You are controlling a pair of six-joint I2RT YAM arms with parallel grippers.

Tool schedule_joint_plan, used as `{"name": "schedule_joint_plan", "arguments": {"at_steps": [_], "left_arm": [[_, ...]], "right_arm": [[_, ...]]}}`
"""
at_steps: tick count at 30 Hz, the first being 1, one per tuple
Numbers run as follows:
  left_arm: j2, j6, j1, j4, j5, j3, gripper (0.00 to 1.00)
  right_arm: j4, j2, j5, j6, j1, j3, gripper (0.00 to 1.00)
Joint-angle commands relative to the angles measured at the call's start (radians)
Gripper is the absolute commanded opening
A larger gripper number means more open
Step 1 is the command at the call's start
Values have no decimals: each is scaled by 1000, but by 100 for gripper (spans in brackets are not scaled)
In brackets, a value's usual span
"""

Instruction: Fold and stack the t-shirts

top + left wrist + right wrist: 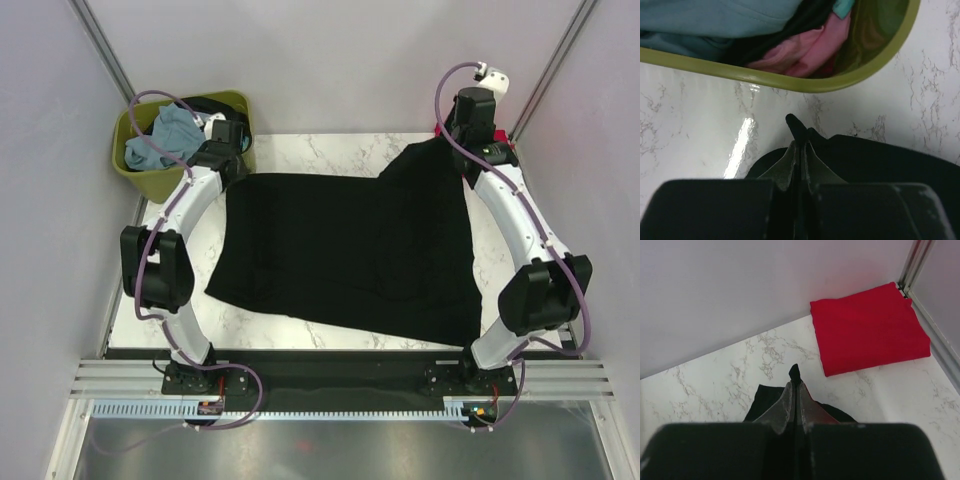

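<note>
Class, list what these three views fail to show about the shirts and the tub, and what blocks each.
- Top view: the red t-shirt is almost wholly hidden behind the right arm.
- Left wrist view: the tub is cut by the top edge; its garments cannot be counted.
- Both wrist views: the dark gripper body hides most of the black t-shirt.

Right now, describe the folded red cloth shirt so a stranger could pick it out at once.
Start at the white marble-patterned table and go to its far right corner, beyond the right gripper. There a bright red cloth t-shirt lies folded into a neat rectangle beside the metal corner post. Unlike the large black cloth t-shirt spread across the table, it is compact, folded and red.
</note>
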Motion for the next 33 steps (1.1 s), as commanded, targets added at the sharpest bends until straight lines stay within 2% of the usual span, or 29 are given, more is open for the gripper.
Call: {"name": "schedule_joint_plan", "arguments": {"at_steps": [1, 10, 15, 21, 23, 27, 28, 33], "left_arm": [[-12, -38, 27, -16, -15, -7, 2], [53, 19, 39, -19, 8, 46, 2], [60, 48, 42, -22, 52, 51, 2], [15, 23, 42, -19, 35, -21, 2], [2, 11, 42, -10, 34, -56, 2], [-41, -45, 42, 1, 2, -171, 2], [-53, -53, 42, 13, -1, -197, 2], [-117, -72, 44, 90, -1, -343, 2]], "right_arm": [[7, 62, 18, -68, -8, 88, 0], [20, 137, -10, -94, -13, 106, 0], [17, 52, -7, -98, -23, 48, 0], [17, -238, -65, -30, -24, -186, 0], [18, -379, -81, 36, -11, -402, 0], [17, -619, -58, 130, 24, -675, 0], [7, -693, -56, 142, 32, -712, 0], [-97, -854, -48, 188, 59, -848, 0]]}}
